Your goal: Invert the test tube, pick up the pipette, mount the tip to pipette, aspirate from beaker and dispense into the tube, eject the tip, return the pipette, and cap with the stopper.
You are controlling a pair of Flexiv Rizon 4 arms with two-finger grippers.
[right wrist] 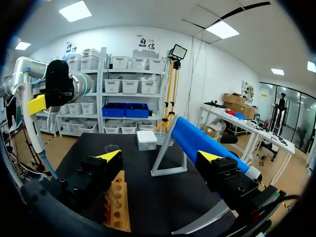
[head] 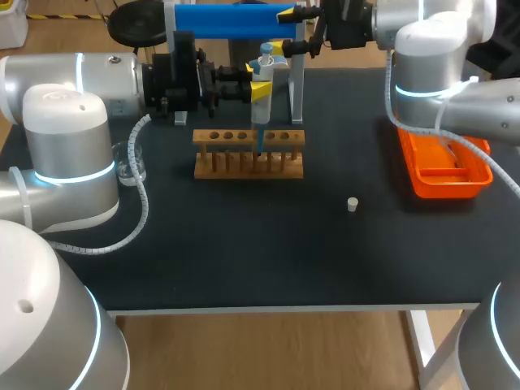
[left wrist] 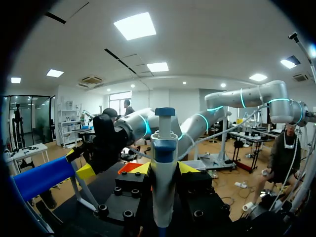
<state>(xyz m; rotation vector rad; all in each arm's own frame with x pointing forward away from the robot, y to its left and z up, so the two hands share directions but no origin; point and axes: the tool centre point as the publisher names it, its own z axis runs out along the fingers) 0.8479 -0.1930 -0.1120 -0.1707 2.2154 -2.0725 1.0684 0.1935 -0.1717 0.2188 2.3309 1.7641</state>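
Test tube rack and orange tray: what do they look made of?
Test tube rack: likely unfinished wood, since it is pale tan and matte, with drilled holes along the top. Orange tray: probably moulded plastic, going by the uniform bright colour and a smooth rim with a slight sheen.

Background rundown: the surface [head: 244,260] has a black top with a pale front edge, and there's a white leg [head: 421,345] at the near right. The floor [head: 268,349] under it is wood-look. The walls [right wrist: 207,69] are white and so is the ceiling [left wrist: 197,44], which has bright square light panels [left wrist: 134,25]. One wall has metal shelving [right wrist: 101,89] stacked with white and blue bins [right wrist: 123,110], and next to it a lamp [right wrist: 177,51] on a yellow tripod [right wrist: 170,98]. There's also a dark glass partition [left wrist: 22,118].
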